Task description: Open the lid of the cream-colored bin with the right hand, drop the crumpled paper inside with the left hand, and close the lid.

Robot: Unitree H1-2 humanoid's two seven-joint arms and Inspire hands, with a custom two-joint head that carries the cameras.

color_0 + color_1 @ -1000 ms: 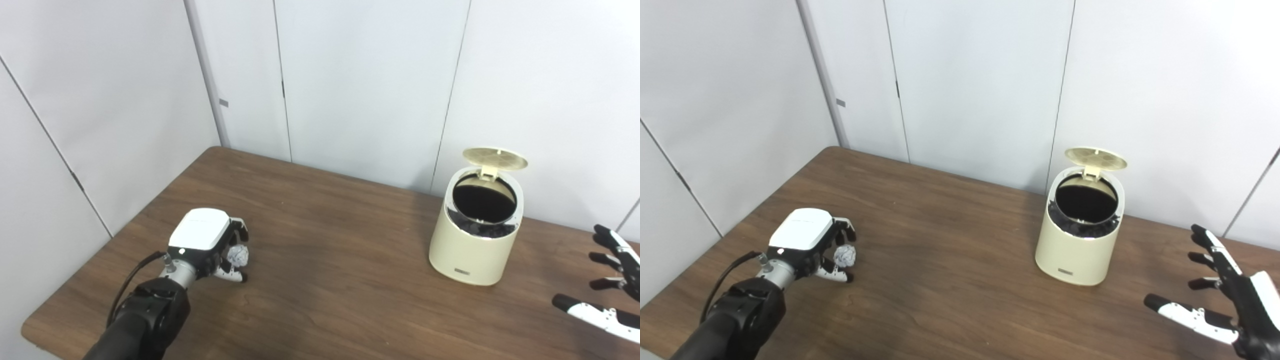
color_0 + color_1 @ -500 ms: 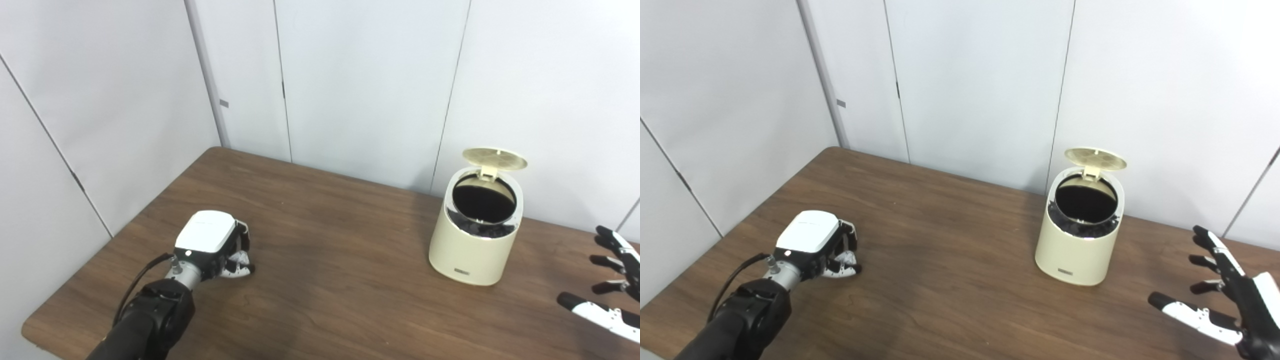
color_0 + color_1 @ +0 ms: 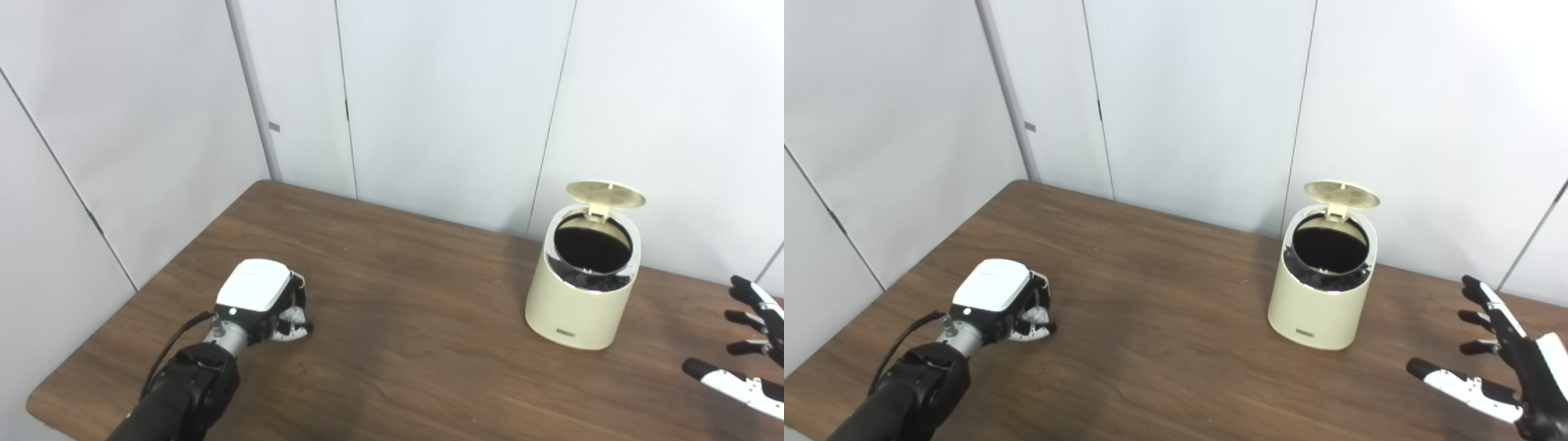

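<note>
Left hand [image 3: 999, 304] grips the paper ball [image 3: 1034, 316] on the table [image 3: 1164, 343]. Right hand [image 3: 1503, 367] spread, holding nothing. Bin [image 3: 1323, 288] lid [image 3: 1341, 193] raised.

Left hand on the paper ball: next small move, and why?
Probably lift. The left hand looks closed around the crumpled white paper ball low on the brown wooden table, and the cream-colored bin already has its round lid up.
</note>
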